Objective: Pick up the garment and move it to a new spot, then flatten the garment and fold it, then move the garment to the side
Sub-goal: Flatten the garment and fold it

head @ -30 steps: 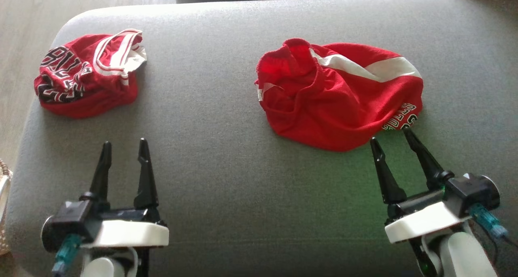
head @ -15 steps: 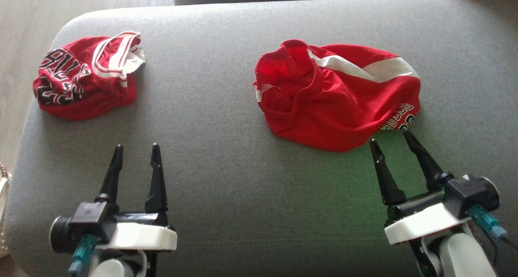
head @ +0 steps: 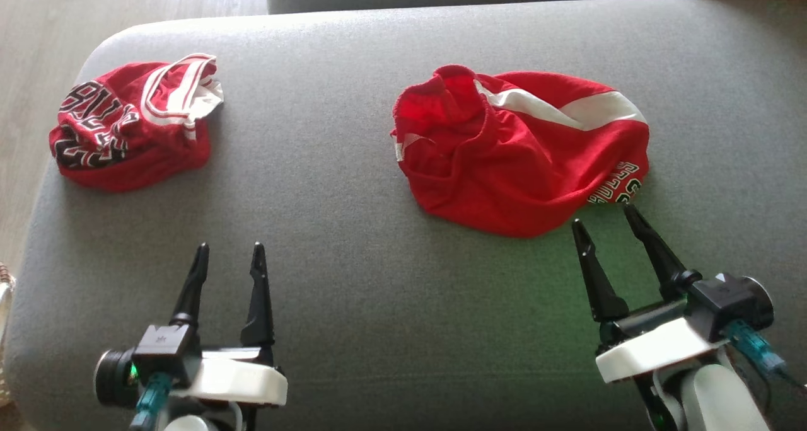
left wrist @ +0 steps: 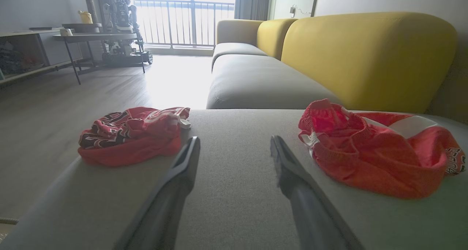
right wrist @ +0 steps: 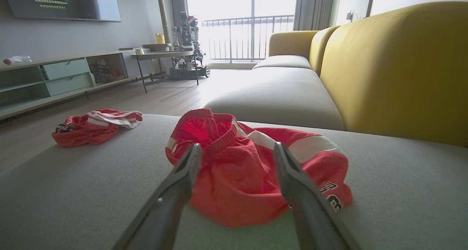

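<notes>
A red garment (head: 523, 154) with a white stripe is lying in a crumpled heap on the grey sofa seat (head: 353, 280). It is sitting toward the right side, about halfway between near and far. Its stretchy waistband is bunching up at the left end. Some black and white letters are peeking out at its near right edge.

The right gripper (head: 602, 215) is hanging just beside that near right edge. Its two dark fingers are standing apart with nothing between them. The tips are pointing at the cloth. The tip on the right is sitting right by the letters, and I cannot tell if it is touching. In the right wrist view the heap is showing in the gap between the two fingers (right wrist: 175, 184).

The left gripper (head: 229, 248) is hovering low over bare seat at the near left, well apart from the garment. Its fingers are also standing apart and holding nothing.

Another red garment (head: 126, 128), with big black letters and white trim, is lying bunched up at the far left corner of the seat, close to the rounded edge. Past it the wooden floor (head: 38, 28) is showing. In the wrist views a yellow backrest (left wrist: 365, 56) is rising behind the seat on the right. Bright light is coming in through a window (right wrist: 241, 23) far away.
</notes>
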### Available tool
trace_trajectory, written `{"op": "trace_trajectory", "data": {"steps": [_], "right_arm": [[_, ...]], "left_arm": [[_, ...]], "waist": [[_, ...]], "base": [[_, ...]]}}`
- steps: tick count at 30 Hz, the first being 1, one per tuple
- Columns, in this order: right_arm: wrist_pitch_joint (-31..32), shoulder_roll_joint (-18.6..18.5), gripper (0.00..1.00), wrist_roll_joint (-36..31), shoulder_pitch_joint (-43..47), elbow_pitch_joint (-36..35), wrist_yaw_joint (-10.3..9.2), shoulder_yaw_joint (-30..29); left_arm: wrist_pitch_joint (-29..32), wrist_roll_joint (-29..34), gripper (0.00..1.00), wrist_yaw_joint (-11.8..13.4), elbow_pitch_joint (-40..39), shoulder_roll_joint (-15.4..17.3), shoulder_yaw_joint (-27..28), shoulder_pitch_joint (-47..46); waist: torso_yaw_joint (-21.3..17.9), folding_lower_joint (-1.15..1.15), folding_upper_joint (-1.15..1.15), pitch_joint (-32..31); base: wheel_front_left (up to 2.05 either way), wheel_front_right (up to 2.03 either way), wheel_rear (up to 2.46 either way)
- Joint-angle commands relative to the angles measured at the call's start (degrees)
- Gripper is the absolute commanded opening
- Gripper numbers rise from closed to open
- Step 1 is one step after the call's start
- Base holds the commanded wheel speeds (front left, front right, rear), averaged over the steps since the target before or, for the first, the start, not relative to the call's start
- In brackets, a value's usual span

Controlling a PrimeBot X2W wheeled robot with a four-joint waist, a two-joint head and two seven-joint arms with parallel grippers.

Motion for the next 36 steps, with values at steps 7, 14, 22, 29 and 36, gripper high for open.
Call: {"op": "trace_trajectory", "data": {"steps": [7, 14, 22, 29, 36], "right_arm": [[-0.37, 0.11, 1.00, -0.56, -0.83, -1.58, -0.01, 1.35], [-0.37, 0.11, 1.00, -0.79, -1.54, -1.95, -0.01, 1.90], [-0.37, 0.11, 1.00, -0.97, -3.45, -2.43, -0.01, 2.89], [-0.37, 0.11, 1.00, -0.69, -4.65, -3.17, -0.01, 2.63], [-0.37, 0.11, 1.00, 0.39, -6.42, -4.08, -0.01, 2.95]], "left_arm": [[-0.29, 0.94, 1.00, -0.01, -1.18, -0.11, 1.81, -2.48], [-0.29, 0.69, 1.00, -1.16, -0.05, -0.11, 0.33, -6.50], [-0.29, -1.79, 1.00, -4.97, 5.23, -0.11, -4.55, -18.64], [2.28, -6.33, 1.00, -7.31, 14.39, -0.12, -10.46, -33.25], [10.58, -17.19, 1.00, -6.22, 22.02, -0.12, -15.31, -47.01]], "waist": [[-1.40, 0.00, 0.00, 0.51], [-3.58, 0.00, 0.00, 2.47], [-8.03, 0.00, 0.00, 6.57], [-11.92, 0.00, 0.00, 10.71], [-14.78, 0.00, 0.00, 15.16]], "base": [[0.00, 0.00, 0.00], [0.00, 0.00, 0.00], [0.00, 0.00, 0.00], [0.00, 0.00, 0.00], [0.00, 0.00, 0.00]]}}
